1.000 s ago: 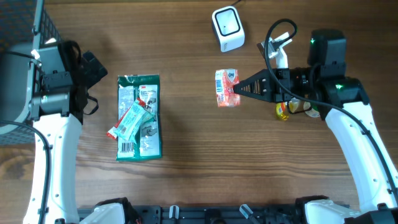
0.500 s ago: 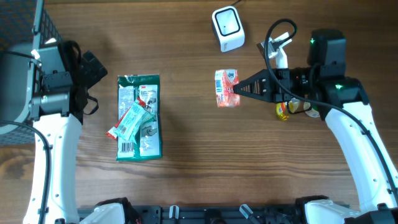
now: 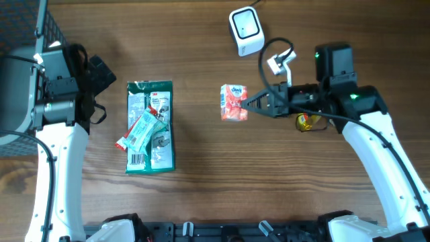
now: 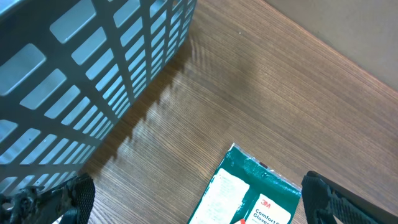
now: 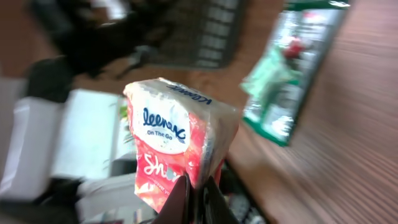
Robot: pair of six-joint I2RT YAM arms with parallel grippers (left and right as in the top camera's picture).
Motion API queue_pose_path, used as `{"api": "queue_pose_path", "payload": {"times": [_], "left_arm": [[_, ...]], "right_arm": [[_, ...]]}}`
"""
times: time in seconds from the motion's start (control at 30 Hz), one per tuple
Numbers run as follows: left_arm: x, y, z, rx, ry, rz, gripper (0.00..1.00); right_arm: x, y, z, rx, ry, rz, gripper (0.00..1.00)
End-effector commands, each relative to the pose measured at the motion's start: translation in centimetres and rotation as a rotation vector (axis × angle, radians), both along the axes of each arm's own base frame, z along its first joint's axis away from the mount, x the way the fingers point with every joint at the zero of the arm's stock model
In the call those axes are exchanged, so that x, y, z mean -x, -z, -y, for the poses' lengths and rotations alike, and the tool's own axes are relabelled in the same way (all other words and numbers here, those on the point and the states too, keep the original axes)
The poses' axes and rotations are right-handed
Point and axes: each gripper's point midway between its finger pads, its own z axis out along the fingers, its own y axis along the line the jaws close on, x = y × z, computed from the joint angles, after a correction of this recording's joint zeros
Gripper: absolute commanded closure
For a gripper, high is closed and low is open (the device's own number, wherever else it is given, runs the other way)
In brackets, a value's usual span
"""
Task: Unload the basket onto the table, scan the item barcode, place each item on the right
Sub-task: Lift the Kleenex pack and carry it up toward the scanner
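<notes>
Tabletop point(image 3: 201, 188) of brown wood bears green glove packet point(image 3: 160, 107) and white scanner point(image 3: 245, 31).

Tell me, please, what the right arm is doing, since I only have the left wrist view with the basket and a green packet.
Observer: The right gripper is shut on a tissue pack.
Operator: Thank you. Where is the scanner from there?
Observer: The white scanner sits near the far edge of the table, beyond the pack and well apart from it.
Operator: Is anything lying on the green packet?
Observer: Yes, a small wrapper with a red end lies slantwise across the green packet.
</notes>
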Motion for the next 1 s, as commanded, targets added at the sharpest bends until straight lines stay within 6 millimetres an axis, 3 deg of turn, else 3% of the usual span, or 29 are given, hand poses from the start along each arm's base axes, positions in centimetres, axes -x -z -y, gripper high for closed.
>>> {"api": "queue_pose_path", "payload": {"times": [0.0,0.4,0.57,0.83,0.97], "left_arm": [[0.0,-0.2,-0.2,-0.01,-0.001,0.003,0.0],[0.0,-0.2,-0.2,-0.01,-0.001,0.003,0.0],[0.0,-0.2,-0.2,-0.01,-0.001,0.003,0.0],[0.0,-0.2,-0.2,-0.01,-0.001,0.003,0.0],[0.0,-0.2,-0.2,-0.01,-0.001,0.003,0.0]], "right_arm": [[-0.9,3.0,0.7,0.225,0.104,0.039,0.96],[0.5,7.6,-1.5,0.581,0.105,0.156,0.95],[0.4,9.2,-1.6,0.76,0.19,0.212,0.95],[0.5,9.3,-2.0,0.806,0.205,0.262,0.96],[-0.3,7.8,-2.2,0.78,0.228,0.283,0.96]]}}
